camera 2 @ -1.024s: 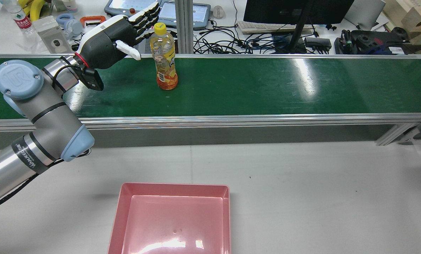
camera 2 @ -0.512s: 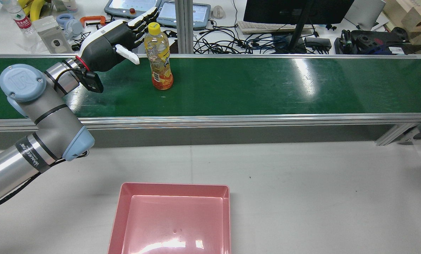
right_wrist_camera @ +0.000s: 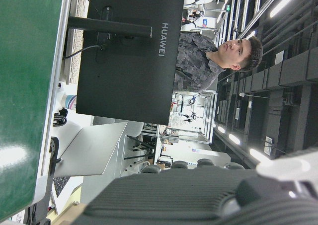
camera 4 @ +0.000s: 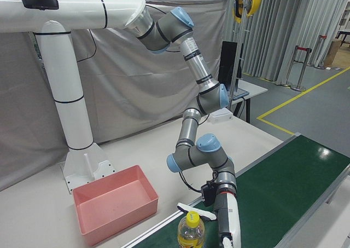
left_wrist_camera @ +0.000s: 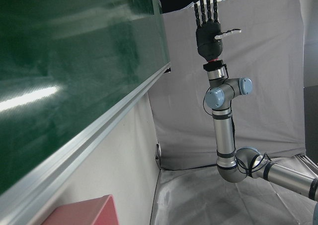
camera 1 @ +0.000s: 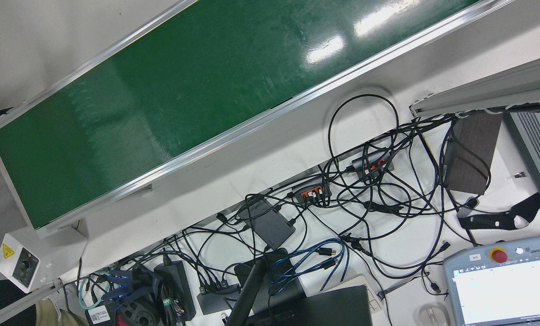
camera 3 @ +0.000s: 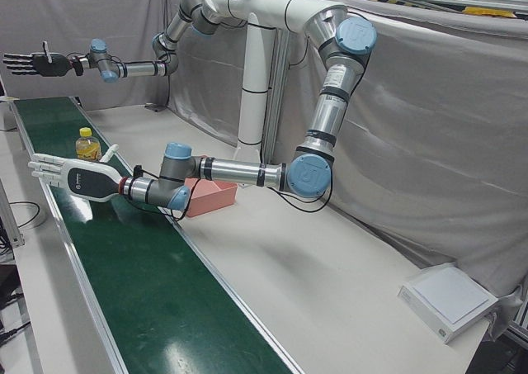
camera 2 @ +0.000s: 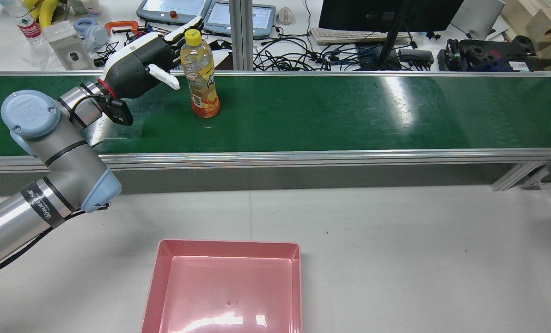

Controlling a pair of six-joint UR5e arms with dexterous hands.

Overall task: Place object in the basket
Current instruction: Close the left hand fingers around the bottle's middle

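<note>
the left hand (camera 2: 139,64) was spread open just beside the upright bottle (camera 2: 200,76) on the green belt (camera 2: 331,113), grasping nothing.

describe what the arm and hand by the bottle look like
The left arm is silver-grey metal with pale blue joint caps and a UR logo. Its left hand has a black palm, white back and white thumb, a red wrist ring and a small black camera box.
</note>
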